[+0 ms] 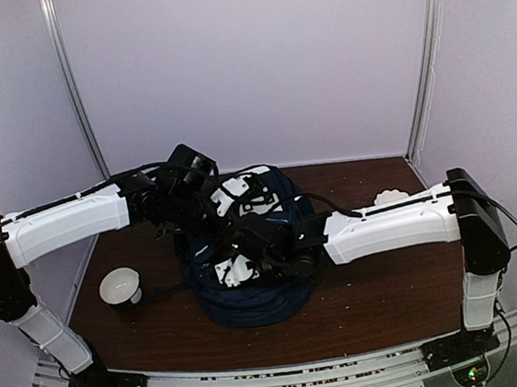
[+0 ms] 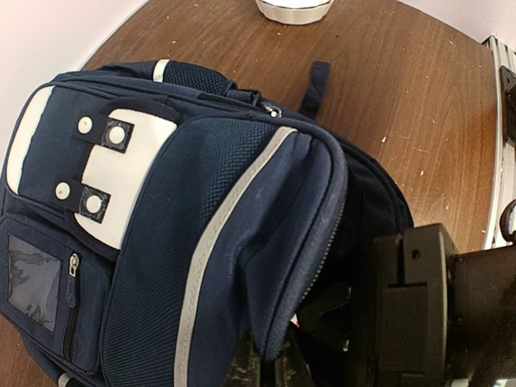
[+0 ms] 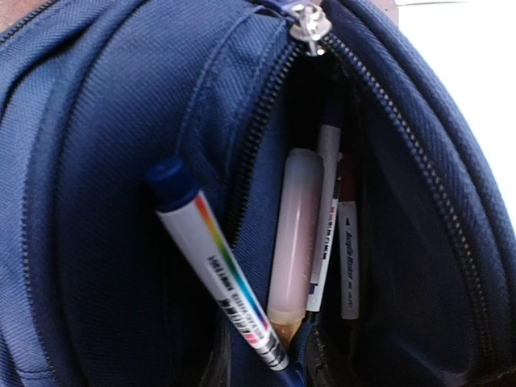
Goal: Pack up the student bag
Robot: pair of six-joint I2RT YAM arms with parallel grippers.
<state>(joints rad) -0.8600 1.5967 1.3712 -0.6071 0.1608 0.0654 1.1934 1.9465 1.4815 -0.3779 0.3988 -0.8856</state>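
Note:
The student bag [image 1: 251,296] lies in the middle of the table, navy with white patches [image 2: 121,185]. My left gripper [image 2: 278,359] is shut on the edge of its front pocket flap and holds the flap up. My right gripper [image 3: 270,363] sits at the mouth of the unzipped pocket, fingers apart. A white marker with a blue cap and a rainbow stripe [image 3: 214,258] leans over the pocket's edge, its lower end loose between those fingers. Inside the pocket stand a pale pink tube [image 3: 294,234], a thin white pen [image 3: 325,226] and a dark-capped marker [image 3: 348,258].
A white cup [image 1: 120,287] stands on the brown table [image 1: 387,272] to the left of the bag. A small white object [image 1: 390,196] lies at the back right. Pale walls close in the table on three sides.

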